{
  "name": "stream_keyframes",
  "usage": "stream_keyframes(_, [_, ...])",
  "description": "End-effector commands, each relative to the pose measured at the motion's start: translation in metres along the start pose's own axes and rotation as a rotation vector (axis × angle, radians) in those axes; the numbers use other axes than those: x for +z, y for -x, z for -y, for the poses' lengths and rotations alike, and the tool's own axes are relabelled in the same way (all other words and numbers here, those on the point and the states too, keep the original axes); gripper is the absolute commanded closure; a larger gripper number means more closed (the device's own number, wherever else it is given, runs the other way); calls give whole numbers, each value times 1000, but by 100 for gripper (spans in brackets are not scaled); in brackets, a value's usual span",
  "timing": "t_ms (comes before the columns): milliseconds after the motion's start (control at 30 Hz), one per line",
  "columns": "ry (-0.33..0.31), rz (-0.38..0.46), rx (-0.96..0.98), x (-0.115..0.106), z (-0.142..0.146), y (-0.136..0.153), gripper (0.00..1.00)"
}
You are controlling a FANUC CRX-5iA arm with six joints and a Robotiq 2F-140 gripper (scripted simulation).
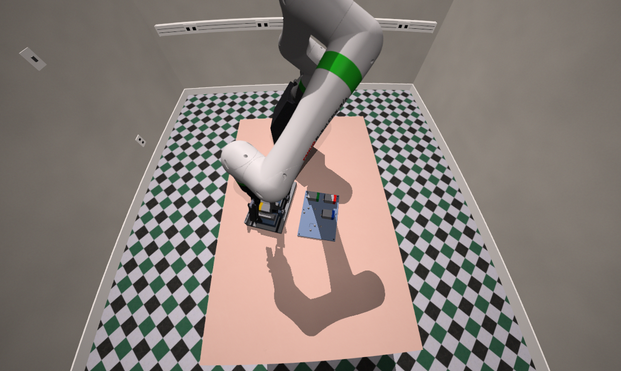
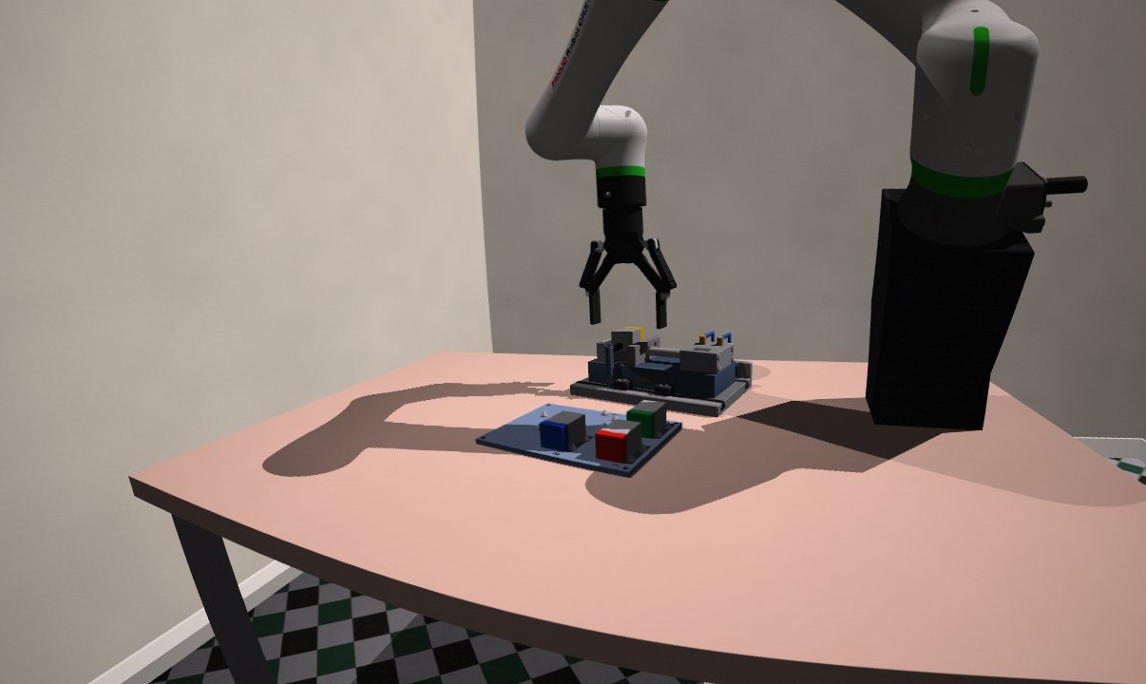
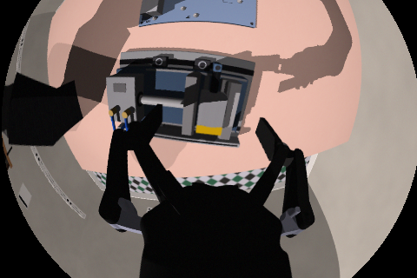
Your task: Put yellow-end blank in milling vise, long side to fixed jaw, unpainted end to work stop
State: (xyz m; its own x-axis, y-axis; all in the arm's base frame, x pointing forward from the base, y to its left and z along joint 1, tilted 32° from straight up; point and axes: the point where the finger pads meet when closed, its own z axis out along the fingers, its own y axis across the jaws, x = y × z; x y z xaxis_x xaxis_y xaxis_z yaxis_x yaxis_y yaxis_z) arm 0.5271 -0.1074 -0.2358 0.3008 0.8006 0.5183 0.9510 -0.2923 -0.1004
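Gripper (image 2: 627, 325) (image 3: 211, 119): two fingers, spread. Below fingers: one yellow-ended blank (image 1: 264, 207) (image 2: 628, 335) (image 3: 211, 115). Beyond: three blanks, one plate (image 1: 310, 228) (image 2: 517, 421) (image 3: 217, 13). Pink tabletop (image 1: 303, 350) (image 2: 390, 527) (image 3: 304, 95); checkered floor (image 1: 142, 258) (image 2: 321, 637) (image 3: 217, 180).

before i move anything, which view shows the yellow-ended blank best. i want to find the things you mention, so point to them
The wrist view: the blank (image 1: 265, 207) (image 2: 626, 334) (image 3: 211, 115) shows most of its top and its yellow end there. The exterior view gives mainly its grey side and a yellow sliver; the top view, a small part beside the arm (image 1: 298, 124) (image 2: 620, 136).
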Motion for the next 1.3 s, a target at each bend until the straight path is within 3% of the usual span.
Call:
stream_keyframes(0, [2, 1, 0, -2, -1, 0, 0])
stream_keyframes(1267, [2, 1, 0, -8, -1, 0, 0])
